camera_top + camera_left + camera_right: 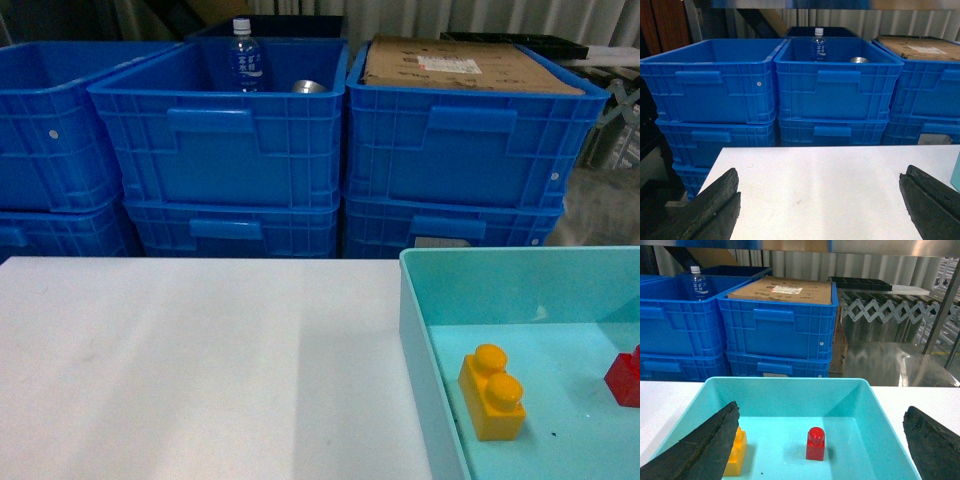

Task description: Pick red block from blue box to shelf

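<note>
Starting nearest the cameras, we find the right gripper (820, 450) with its jaws spread wide, held level well above the height of the blue box's walls and gripping nothing. We find the left gripper (820, 210) likewise wide apart and empty, over the bare white counter (830, 175) to the left of the blue box.

On the floor of the blue box, the red block (815, 444) stands upright with a single stud on top, roughly midway between the side walls and clear of all of them. Left of it, near the left wall of the blue box, we see the yellow-orange brick (736, 455), partly hidden behind the right gripper's left finger in the right wrist view. In the head view the red block is cut off by the frame edge.

Beyond the far wall of the blue box, past the counter edge, we see stacked dark blue crates (230, 150). One crate holds a water bottle (243, 58); the crate directly behind the blue box carries a cardboard sheet (460, 65). Farther behind the blue box, on its right, a steel upright (941, 310) of the shelf slants upward.
</note>
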